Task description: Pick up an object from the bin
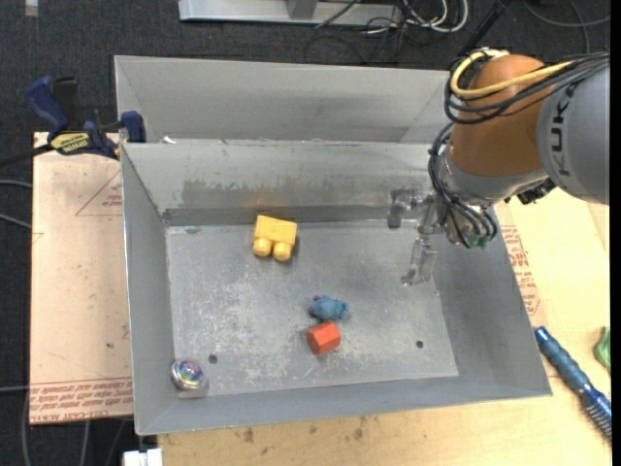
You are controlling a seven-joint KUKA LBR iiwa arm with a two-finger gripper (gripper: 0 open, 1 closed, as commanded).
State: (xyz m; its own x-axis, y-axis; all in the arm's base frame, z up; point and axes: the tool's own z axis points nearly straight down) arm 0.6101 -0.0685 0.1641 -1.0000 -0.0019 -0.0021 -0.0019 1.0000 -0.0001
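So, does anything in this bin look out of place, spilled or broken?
Nothing stands out. The yellow block lies near the back wall, the blue piece and red cube close together mid-floor, a shiny round thing in the front left corner. The tool is over bare floor at right.

The arm (582, 134) is a thick, rounded link in pale grey, with dark letters, "KU" legible, running down its side; its wrist wears a smooth, bulbous orange cover (495, 115), glossy on top; a pale yellow cable (473, 66) loops over the crown of that cover; beneath it a bundle of thin black cables (456, 207) hangs in curls, with a small green piece among them; the gripper (417, 272) is slender bare grey metal, with a short silver block at its side
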